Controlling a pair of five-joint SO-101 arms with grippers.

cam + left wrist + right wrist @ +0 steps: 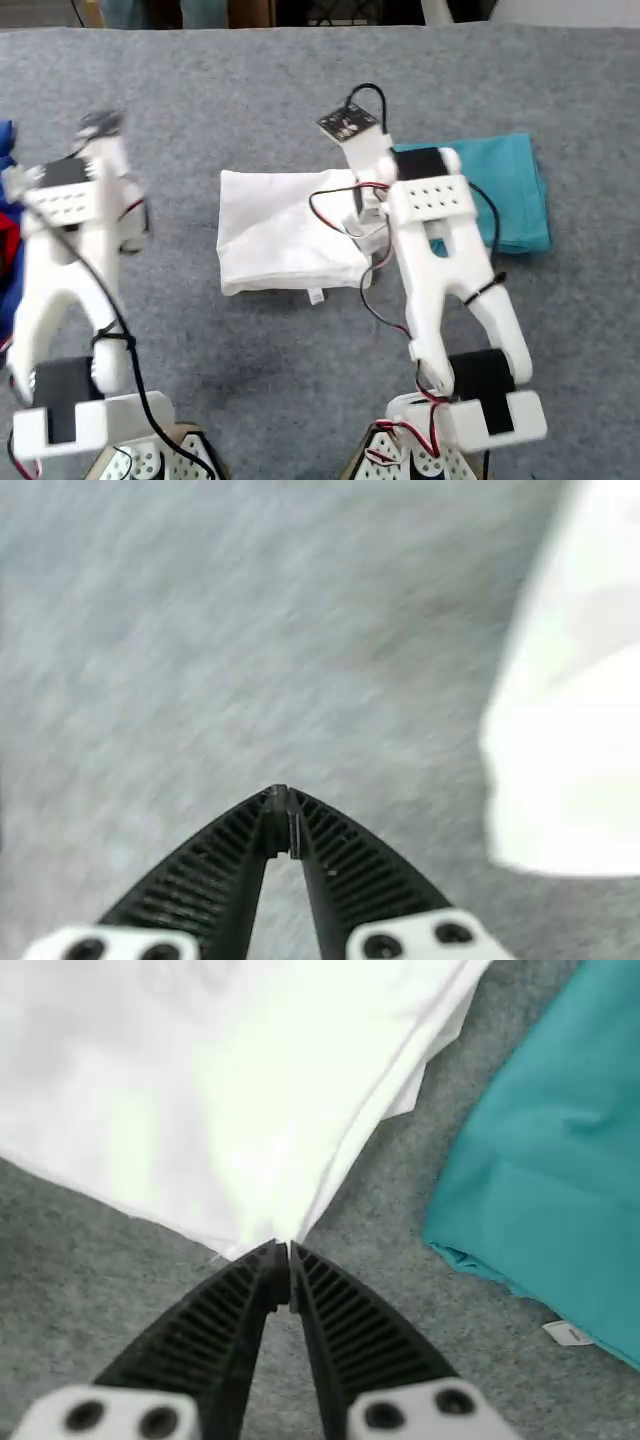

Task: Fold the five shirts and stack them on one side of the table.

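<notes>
Grey table [200, 90] laid out wide: folded white shirt [270, 230] at its middle, folded teal shirt [510, 190] just beside it on the right arm's side, a blue and red cloth [8, 240] at the left edge. The right gripper [282, 1252] sits pinched closed at the white shirt's corner, though I cannot tell whether cloth is caught, and the left gripper [280, 795] is closed too, over bare table. The high view catches a small white tag [316, 296] at the white shirt's near edge, and the right wrist view a hem tag [568, 1334] on the teal shirt, both unreadable.
</notes>
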